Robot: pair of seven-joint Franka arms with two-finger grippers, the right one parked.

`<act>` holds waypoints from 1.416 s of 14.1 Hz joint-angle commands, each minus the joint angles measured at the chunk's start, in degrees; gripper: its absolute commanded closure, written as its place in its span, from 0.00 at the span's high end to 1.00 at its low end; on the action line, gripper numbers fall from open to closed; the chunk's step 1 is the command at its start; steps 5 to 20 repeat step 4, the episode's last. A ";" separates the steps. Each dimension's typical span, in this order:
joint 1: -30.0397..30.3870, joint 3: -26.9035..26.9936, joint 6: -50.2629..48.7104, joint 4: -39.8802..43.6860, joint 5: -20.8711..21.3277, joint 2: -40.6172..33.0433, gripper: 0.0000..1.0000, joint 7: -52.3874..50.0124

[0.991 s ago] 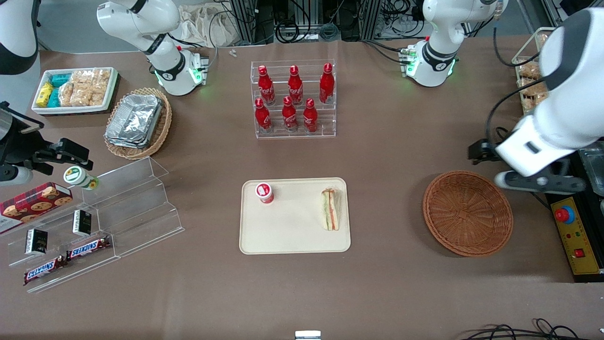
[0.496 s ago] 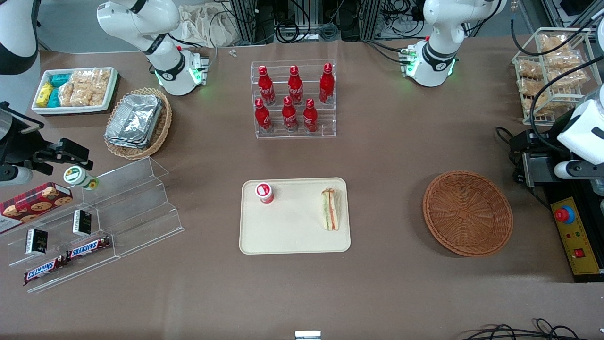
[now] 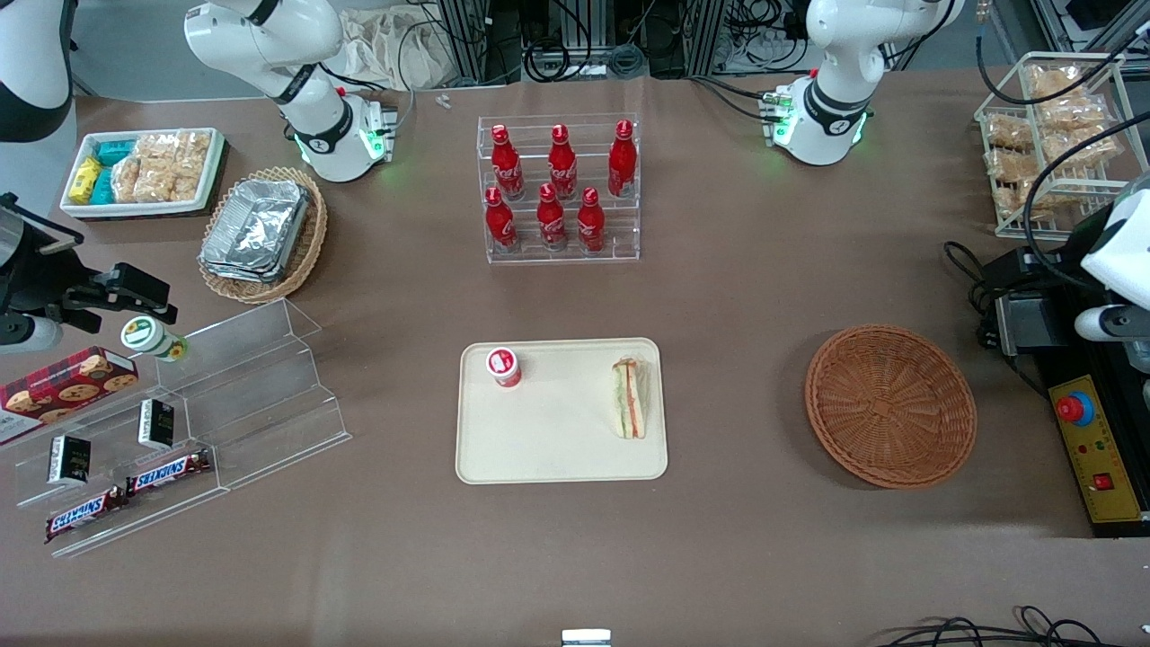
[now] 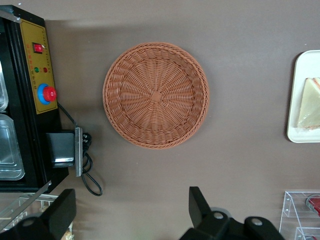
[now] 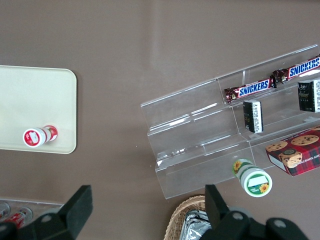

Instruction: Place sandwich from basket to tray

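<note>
The sandwich [image 3: 629,398] lies on the cream tray [image 3: 557,454], at the tray's end nearest the basket; it also shows in the left wrist view [image 4: 309,100] with the tray's rim [image 4: 292,95]. The reddish-brown wicker basket [image 3: 889,404] is empty and also shows in the left wrist view [image 4: 155,95]. My left gripper [image 4: 131,202] is open and empty, high above the bare table beside the basket, toward the working arm's end. Its arm [image 3: 1114,261] shows at the edge of the front view.
A small red-capped bottle [image 3: 504,367] stands on the tray. A rack of red cola bottles [image 3: 561,189] stands farther from the camera. A yellow control box [image 3: 1092,449] and a wire rack of snack packets [image 3: 1051,135] sit by the working arm. Clear acrylic shelves [image 3: 225,395] stand toward the parked arm's end.
The left arm has pulled away from beside the basket toward its own end of the table and mostly out of the front view. Sandwich, tray and basket have not moved.
</note>
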 commanded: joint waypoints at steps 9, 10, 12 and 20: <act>-6.89 9.96 -0.79 -1.35 -2.49 -2.54 1.00 4.77; -6.89 9.96 -0.79 -1.35 -2.49 -2.54 1.00 4.77; -6.89 9.96 -0.79 -1.35 -2.49 -2.54 1.00 4.77; -6.89 9.96 -0.79 -1.35 -2.49 -2.54 1.00 4.77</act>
